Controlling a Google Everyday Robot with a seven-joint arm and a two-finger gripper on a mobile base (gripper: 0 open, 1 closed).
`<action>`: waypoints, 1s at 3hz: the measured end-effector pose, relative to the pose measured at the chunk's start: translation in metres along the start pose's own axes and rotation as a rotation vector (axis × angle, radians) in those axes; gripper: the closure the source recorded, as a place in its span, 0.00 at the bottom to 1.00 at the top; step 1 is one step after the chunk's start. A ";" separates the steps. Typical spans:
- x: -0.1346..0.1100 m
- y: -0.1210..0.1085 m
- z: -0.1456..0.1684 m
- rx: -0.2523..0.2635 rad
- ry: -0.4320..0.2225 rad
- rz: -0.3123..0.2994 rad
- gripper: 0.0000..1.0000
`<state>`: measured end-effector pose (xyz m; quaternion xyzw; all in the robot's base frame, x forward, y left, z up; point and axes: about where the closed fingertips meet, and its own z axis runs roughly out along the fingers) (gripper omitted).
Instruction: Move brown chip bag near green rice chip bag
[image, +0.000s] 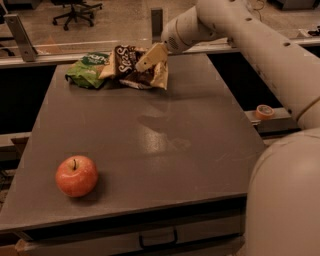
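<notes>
The brown chip bag (131, 64), dark brown and cream with white lettering, lies crumpled at the far edge of the grey table (150, 150). Its left end touches and slightly overlaps the green rice chip bag (86, 70), which lies just to its left. My gripper (150, 58) is right over the top of the brown bag, reaching in from the upper right on the pale arm (240, 35). It is open and does not grip the bag.
A red apple (76, 176) sits near the table's front left. An orange tape roll (263, 111) lies on a ledge off the right edge. A rail and a post run behind the far edge. My robot's body fills the lower right.
</notes>
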<state>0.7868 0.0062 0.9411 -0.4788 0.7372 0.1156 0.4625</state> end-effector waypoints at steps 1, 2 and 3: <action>0.005 -0.032 -0.059 0.010 -0.087 -0.057 0.00; 0.019 -0.063 -0.137 0.006 -0.221 -0.080 0.00; 0.004 -0.075 -0.171 0.030 -0.278 -0.099 0.00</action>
